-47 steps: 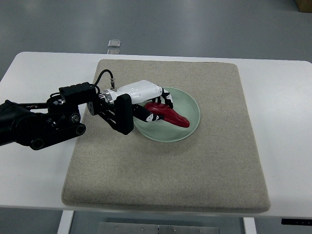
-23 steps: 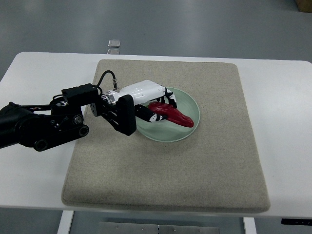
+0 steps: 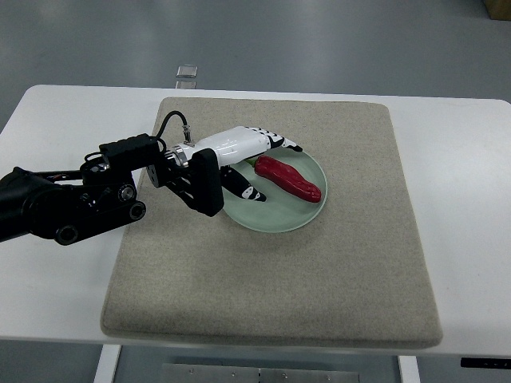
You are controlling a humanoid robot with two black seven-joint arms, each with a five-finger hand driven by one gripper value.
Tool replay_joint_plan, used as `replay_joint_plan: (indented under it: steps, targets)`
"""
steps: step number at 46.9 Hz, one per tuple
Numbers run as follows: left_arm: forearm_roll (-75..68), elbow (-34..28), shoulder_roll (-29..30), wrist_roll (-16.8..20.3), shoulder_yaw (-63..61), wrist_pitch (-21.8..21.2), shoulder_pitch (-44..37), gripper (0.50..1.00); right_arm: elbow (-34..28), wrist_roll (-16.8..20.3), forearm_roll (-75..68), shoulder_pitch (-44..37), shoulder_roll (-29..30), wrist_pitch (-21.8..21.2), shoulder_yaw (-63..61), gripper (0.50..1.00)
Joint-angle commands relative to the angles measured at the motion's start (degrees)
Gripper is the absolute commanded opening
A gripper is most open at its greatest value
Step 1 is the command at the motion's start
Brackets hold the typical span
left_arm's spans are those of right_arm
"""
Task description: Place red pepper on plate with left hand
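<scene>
One glossy, tapered red pepper (image 3: 289, 178) lies in the round pale-green plate (image 3: 314, 211) on a coarse beige mat (image 3: 319, 287). Left hand (image 3: 254, 155) beside it, fingers splayed, holding nothing.

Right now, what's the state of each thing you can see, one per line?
red pepper: lying flat in the plate, free of the hand.
plate: upright on the mat, holding the pepper.
left hand: open, fingers spread over the plate's left rim, holding nothing.
mat: flat on the table.
table: carrying the mat.
</scene>
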State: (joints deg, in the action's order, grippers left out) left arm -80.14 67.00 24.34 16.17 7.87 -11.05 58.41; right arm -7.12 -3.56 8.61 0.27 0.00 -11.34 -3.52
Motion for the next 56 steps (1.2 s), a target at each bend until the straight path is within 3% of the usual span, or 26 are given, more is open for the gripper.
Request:
replay_joint_plan:
  steps: [1, 16, 35, 38, 56]
  targets:
    - [1.6, 0.3, 0.0, 0.0, 2.8, 0.0, -0.1, 0.951, 0.0, 0.0, 0.0, 0.0, 0.0, 0.0, 0.0, 0.932]
    - [18.9, 0.1, -0.2, 0.0, 16.2, -2.1, -3.4, 0.964, 0.0, 0.0, 0.0, 0.0, 0.0, 0.0, 0.0, 0.932]
    - [59.0, 0.1, -1.9, 0.0, 30.2, -3.4, -9.2, 0.971, 0.0, 0.0, 0.0, 0.1, 0.0, 0.0, 0.0, 0.932]
    - [61.5, 0.0, -1.9, 0.0, 31.8, -3.1, -10.3, 0.996, 0.0, 0.0, 0.0, 0.0, 0.0, 0.0, 0.0, 0.932]
    - [66.6, -3.9, -2.0, 0.4, 38.2, -2.9, -17.1, 0.996, 0.0, 0.0, 0.0, 0.0, 0.0, 0.0, 0.0, 0.932]
